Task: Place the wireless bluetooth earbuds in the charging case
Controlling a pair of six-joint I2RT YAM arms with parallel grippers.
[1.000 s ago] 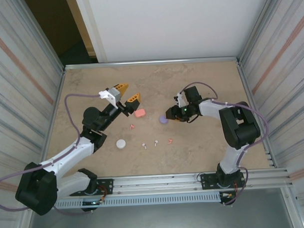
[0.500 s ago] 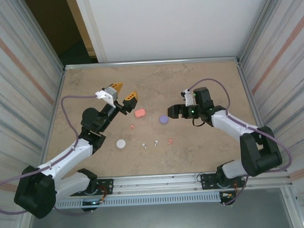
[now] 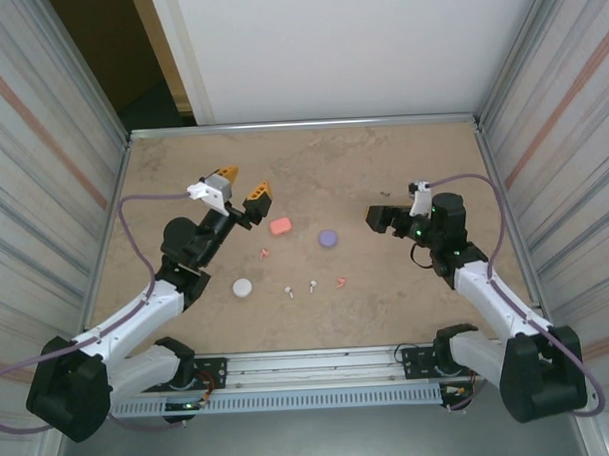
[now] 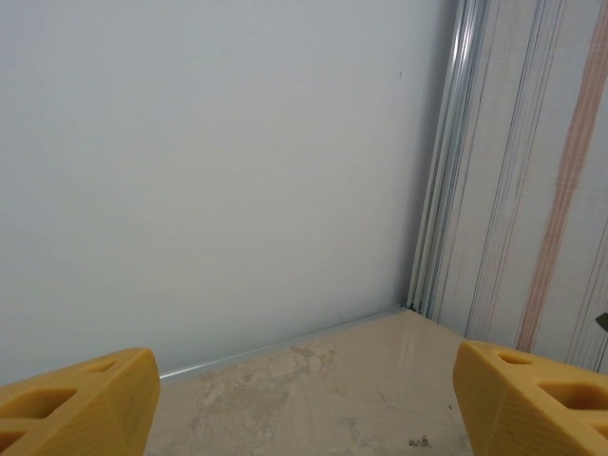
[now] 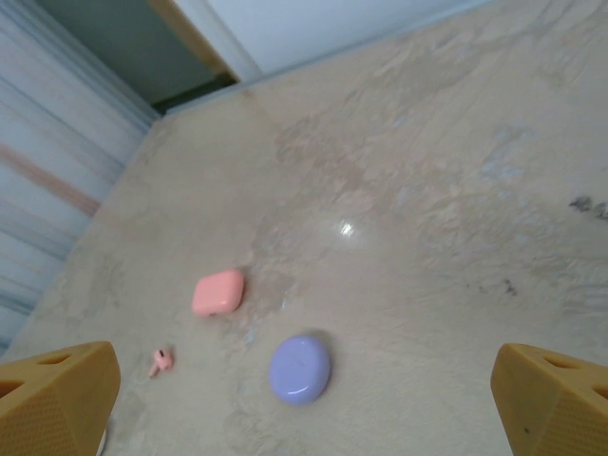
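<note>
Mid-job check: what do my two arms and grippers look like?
The left arm and right arm have white links, black joint housings and a loose purple cable each. The left gripper and right gripper carry blocky orange-yellow fingers with recessed pockets. Small green lights glow on the right arm.

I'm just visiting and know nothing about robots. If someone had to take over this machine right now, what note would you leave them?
Left gripper: open, empty, aimed at the back wall.
Right gripper: open, empty, right of the purple case.
Pink case, purple case and white case all look shut.
Loose on the table: left pink earbud, right pink earbud, left white earbud, right white earbud.
Done: nothing visibly seated. Left: open the cases, seat those four buds.
</note>
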